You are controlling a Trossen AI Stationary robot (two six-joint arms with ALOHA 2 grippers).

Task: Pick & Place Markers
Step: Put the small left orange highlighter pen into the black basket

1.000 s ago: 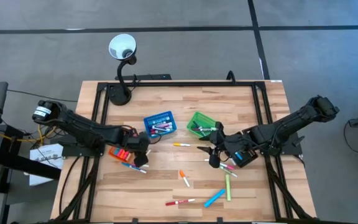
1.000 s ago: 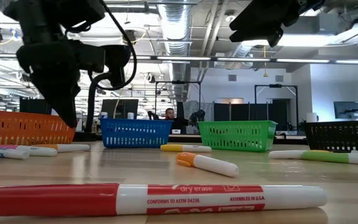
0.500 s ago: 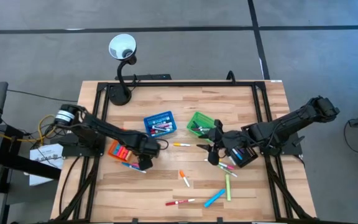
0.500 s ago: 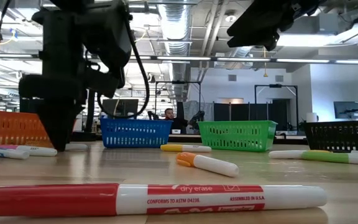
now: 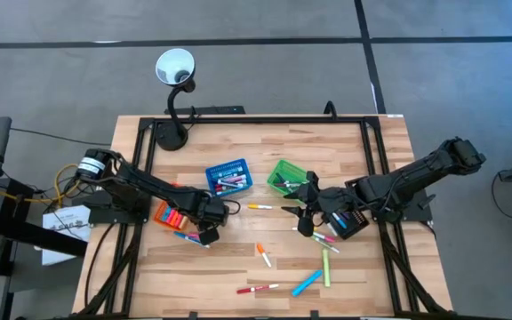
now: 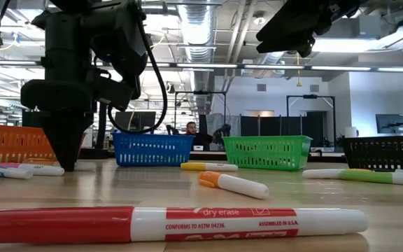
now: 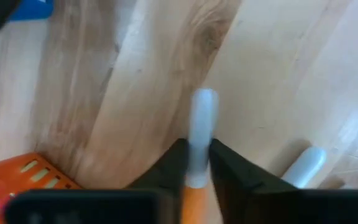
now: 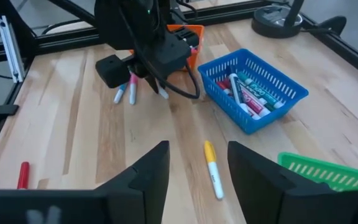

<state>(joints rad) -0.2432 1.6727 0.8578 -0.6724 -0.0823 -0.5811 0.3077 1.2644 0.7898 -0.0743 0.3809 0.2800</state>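
Left wrist view, left gripper pinching marker

Wooden table — scattered markers, perhaps four baskets, lamp base

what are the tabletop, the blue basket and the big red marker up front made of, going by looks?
Tabletop: wood, probably butcher-block planks; visible grain, pale strips, light sheen.
Blue basket: most likely moulded plastic; uniform colour, open mesh walls, solid rim.
Red marker: looks like smooth plastic; glossy white barrel with printed text, red cap.
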